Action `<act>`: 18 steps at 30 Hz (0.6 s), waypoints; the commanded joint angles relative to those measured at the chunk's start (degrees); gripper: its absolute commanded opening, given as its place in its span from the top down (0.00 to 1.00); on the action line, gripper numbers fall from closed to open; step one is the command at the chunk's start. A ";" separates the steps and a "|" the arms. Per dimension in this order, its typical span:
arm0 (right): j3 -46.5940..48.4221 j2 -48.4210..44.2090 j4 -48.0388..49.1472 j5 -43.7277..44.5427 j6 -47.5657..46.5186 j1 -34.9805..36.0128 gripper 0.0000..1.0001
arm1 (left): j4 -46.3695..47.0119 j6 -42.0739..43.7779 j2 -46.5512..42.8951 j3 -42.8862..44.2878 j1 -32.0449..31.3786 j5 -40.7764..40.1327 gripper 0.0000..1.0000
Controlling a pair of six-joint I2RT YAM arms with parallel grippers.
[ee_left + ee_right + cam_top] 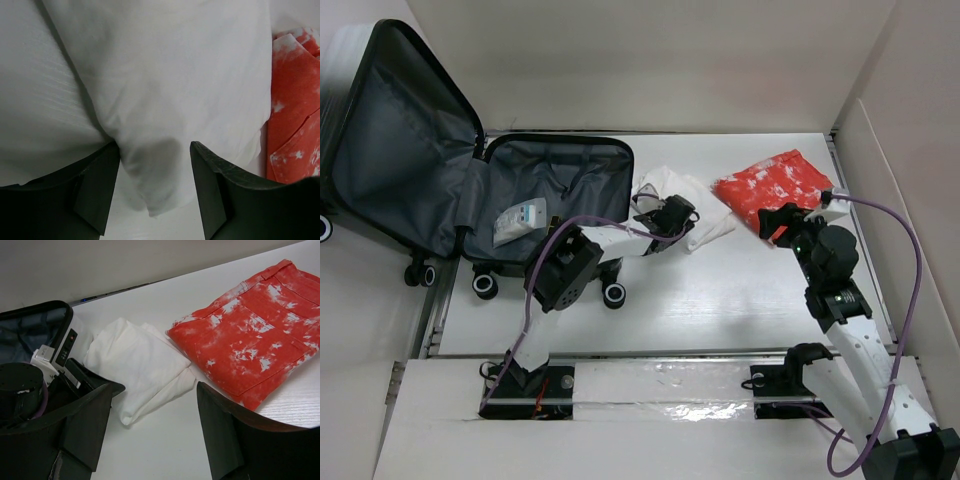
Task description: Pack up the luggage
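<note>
The luggage [555,165] lies open at the table's left, its lid [400,140] leaning back and dark grey lining showing. A small clear packet [520,222] lies inside. A folded white cloth [705,215] lies right of it, and a red-and-white garment [775,180] lies further right. My left gripper [670,215] is open at the cloth's near edge. In the left wrist view a corner of the cloth [165,75] hangs between its spread fingers [100,190]. My right gripper [782,222] is open and empty just near the red garment [250,335], above bare table.
The luggage's black caster wheels [485,285] stick out from its near side. White walls enclose the table at the back and right. The right wrist view shows the left gripper's body [60,375] against the white cloth [135,360], with the luggage rim [30,315] behind.
</note>
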 commanded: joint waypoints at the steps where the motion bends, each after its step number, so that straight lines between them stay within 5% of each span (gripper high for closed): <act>1: 0.05 -0.70 3.21 -0.40 -0.68 0.02 0.26 | -1.99 -0.76 2.99 0.73 0.18 1.87 0.45; 8: 0.23 -1.49 2.59 0.74 -0.41 0.02 0.26 | 2.13 2.40 5.19 1.35 -0.44 4.33 1.00; 18: 0.23 -2.29 2.33 1.80 -0.59 0.02 0.27 | 4.69 25.22 -8.93 0.81 0.09 6.34 1.00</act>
